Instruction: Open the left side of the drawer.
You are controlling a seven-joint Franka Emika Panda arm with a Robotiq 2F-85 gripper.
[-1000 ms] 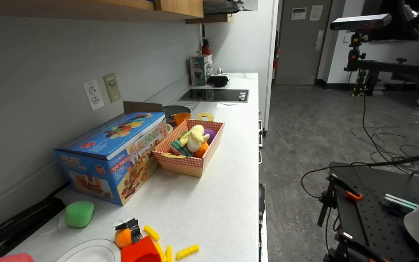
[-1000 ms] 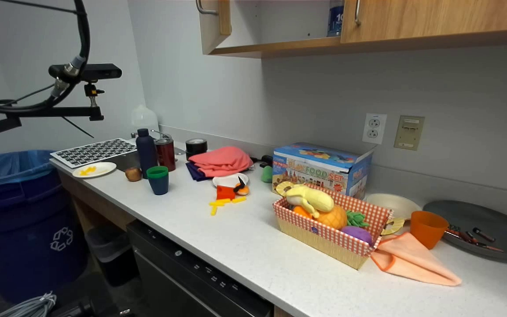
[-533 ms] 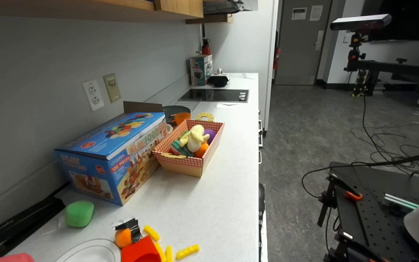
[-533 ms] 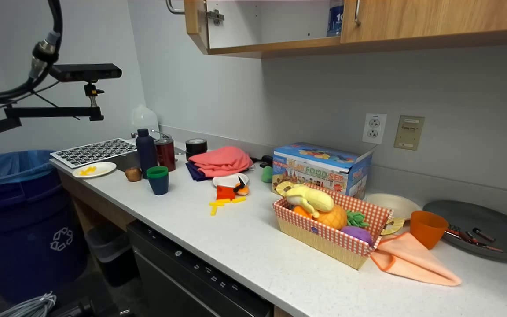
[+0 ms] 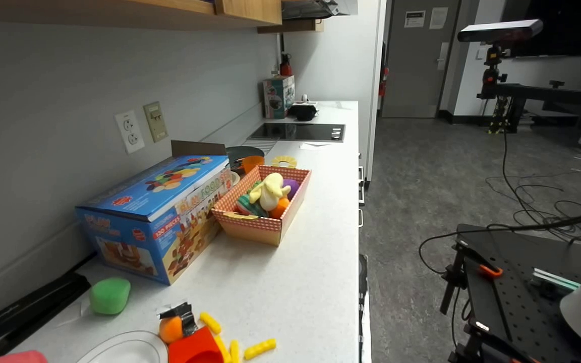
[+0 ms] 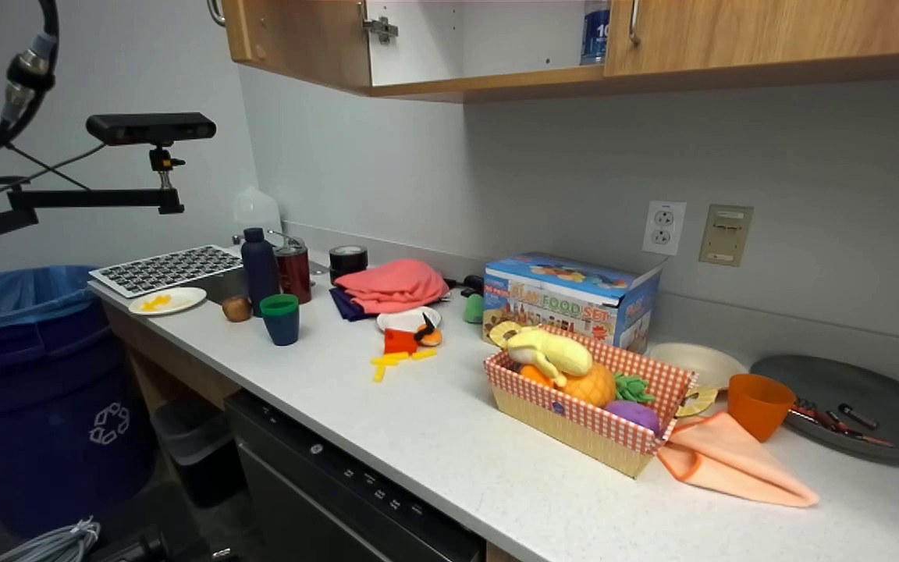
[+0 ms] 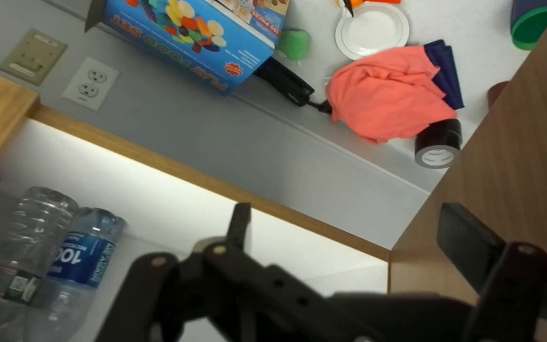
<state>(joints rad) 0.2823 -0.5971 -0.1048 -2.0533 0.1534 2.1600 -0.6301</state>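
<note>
The left door (image 6: 297, 43) of the wooden wall cabinet (image 6: 488, 80), above the counter (image 6: 418, 437), stands swung far out to the left in an exterior view, with its metal hinge (image 6: 381, 30) bared. That seems to be what the task calls the left side of the drawer. The right door (image 6: 777, 35) is closed. By that look, the opening is all but done; what is left may be a last nudge outward, if more swing is wanted, and drawing the gripper (image 7: 349, 232) clear. In the wrist view its fingers (image 7: 466, 244) are spread wide with nothing held between them. One of them lies in front of the left door's panel; whether it touches, I cannot tell.

The door is a flat, thick slab of warm wood grain with a bowed metal pull (image 6: 216, 11). Inside, smooth white boards enclose a clear ribbed bottle (image 7: 41, 223) and, touching or just beside it, a clear blue-labelled bottle (image 7: 81, 259).

Below, the counter is pale and speckled. On it sits a glossy cardboard box (image 6: 551, 300); nearer and to its right, a gingham-trimmed basket (image 6: 574, 433) cradles a padded-looking banana (image 6: 555, 351). Left of the box, a coral cloth (image 6: 395, 282) slumps in soft folds beside a squat, round tape roll (image 6: 348, 264).
</note>
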